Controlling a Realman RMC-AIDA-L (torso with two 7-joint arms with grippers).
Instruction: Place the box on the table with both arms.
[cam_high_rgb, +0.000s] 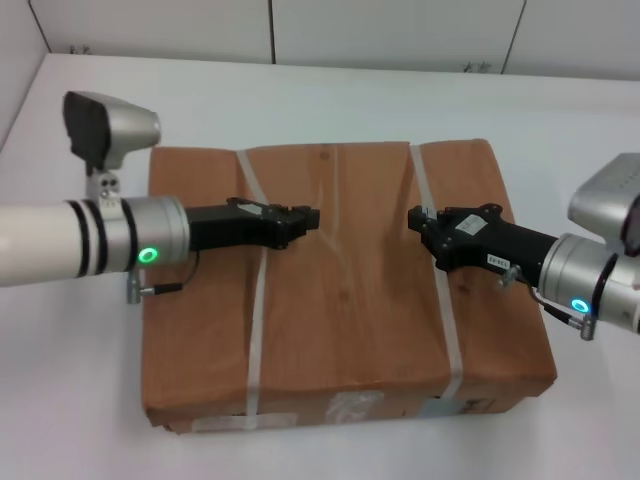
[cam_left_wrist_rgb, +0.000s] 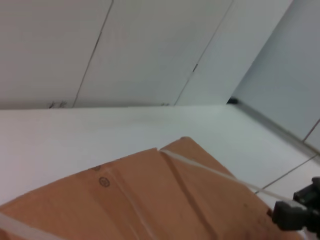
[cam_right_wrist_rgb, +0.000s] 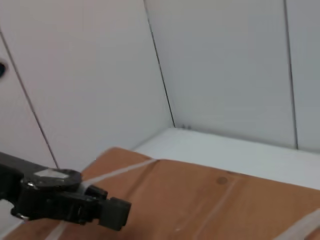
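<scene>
- Plain white table (cam_high_rgb: 90, 360), smooth, much wider than its load, ran back to a pale panelled wall.
- Carried one thing directly: large flat brown cardboard box (cam_high_rgb: 345, 330), held tilted near the middle, bare tabletop showing on every visible side.
- Two whitish straps (cam_high_rgb: 256, 330) crossed the box top from far edge to near edge; white labels (cam_high_rgb: 350, 405) sat on the near side face.
- Same box top and white surface beyond it appeared in both wrist views.
</scene>
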